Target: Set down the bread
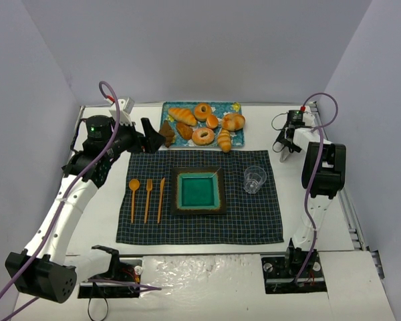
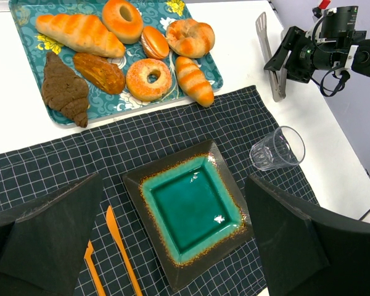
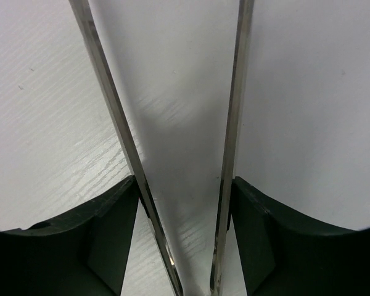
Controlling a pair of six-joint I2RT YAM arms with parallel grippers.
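The bread (image 1: 233,121), a round golden-orange bun with cream streaks, lies at the right end of the teal tray (image 1: 220,107); it also shows in the left wrist view (image 2: 190,37). A square teal plate (image 1: 176,190) sits on the dark checked mat (image 1: 254,221). My left gripper (image 1: 154,137) is open and empty, raised by the tray's left end, its view looking down at the plate (image 2: 160,259). My right gripper (image 1: 284,144) is shut on metal tongs (image 2: 268,55) low over the table, right of the tray; both fingers (image 3: 111,228) press the tong arms (image 3: 231,135).
The tray (image 2: 21,61) also holds ring-shaped pastries (image 2: 149,78), ridged rolls (image 2: 80,34) and a dark croissant (image 2: 63,89). A clear cup (image 1: 254,179) stands right of the plate. Orange cutlery (image 1: 147,199) lies left of it. Walls enclose the table.
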